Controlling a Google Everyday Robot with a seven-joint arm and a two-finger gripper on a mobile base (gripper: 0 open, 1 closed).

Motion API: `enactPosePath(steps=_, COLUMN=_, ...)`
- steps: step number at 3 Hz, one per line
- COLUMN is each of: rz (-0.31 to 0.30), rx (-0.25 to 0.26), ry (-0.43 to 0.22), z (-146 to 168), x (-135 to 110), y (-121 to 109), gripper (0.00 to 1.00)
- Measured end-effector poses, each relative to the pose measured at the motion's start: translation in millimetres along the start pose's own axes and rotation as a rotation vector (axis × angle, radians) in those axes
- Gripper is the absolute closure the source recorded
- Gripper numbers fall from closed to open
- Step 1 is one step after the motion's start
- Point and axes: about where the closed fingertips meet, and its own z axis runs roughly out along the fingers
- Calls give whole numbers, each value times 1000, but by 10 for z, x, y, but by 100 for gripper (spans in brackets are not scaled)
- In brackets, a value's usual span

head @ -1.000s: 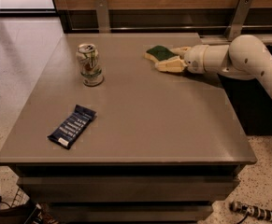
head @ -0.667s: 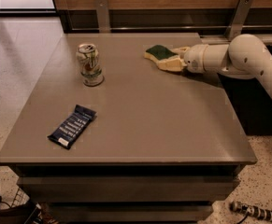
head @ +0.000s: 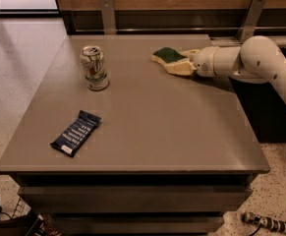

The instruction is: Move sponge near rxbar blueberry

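Note:
The sponge [head: 166, 54], pale yellow with a dark green top, lies flat on the table at the far right of the middle. My gripper [head: 180, 61] reaches in from the right at table height and sits at the sponge's right end, touching or nearly touching it. The rxbar blueberry [head: 76, 132], a flat dark blue bar with white text lines, lies near the table's front left, far from the sponge and the gripper.
A white-green drink can [head: 95, 68] stands upright at the left of the middle, between sponge and bar. The grey table [head: 152, 127] has a wooden wall with metal brackets behind it. Its right edge drops off below my arm [head: 260, 63].

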Motion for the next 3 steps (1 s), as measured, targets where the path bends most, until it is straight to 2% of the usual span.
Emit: enactPosePath(steps=3, rz=0, rx=0, ry=0, z=-3, x=-3, y=1, gripper=100)
